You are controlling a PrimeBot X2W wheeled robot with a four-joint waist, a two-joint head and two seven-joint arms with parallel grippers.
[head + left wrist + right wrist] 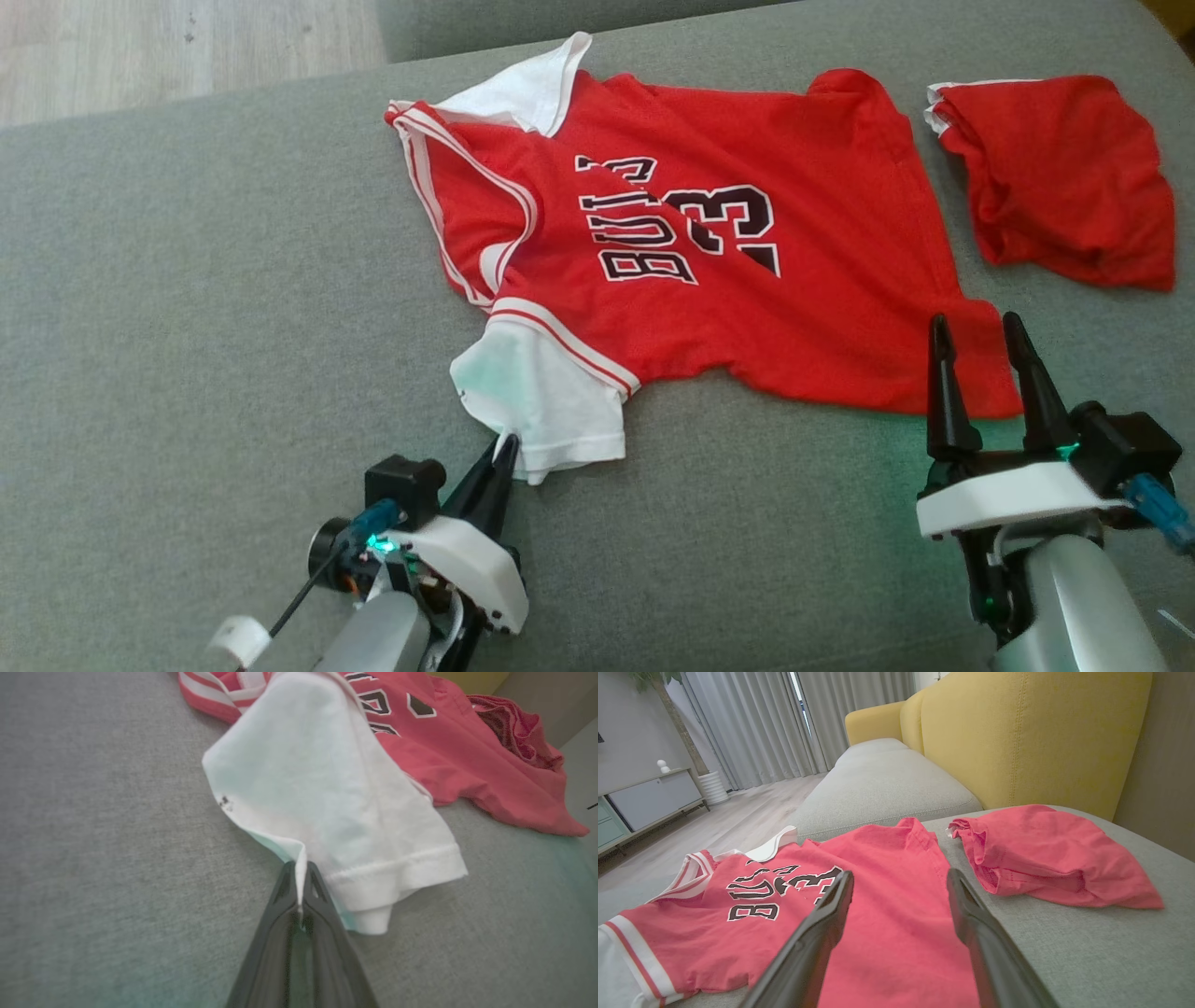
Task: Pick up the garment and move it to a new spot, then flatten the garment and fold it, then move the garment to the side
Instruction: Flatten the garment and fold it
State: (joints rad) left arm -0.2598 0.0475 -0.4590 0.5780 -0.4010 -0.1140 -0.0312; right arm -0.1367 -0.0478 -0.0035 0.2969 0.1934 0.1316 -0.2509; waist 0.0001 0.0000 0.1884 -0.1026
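Left tool [507, 446] clamped on white sleeve [537, 397] edge of red jersey [822, 308]; right tool [976, 325] held open at hem [840, 397].

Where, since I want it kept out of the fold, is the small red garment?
In the head view the small red garment lies at the upper right on the grey cushion, just right of the jersey and beyond the open right gripper.
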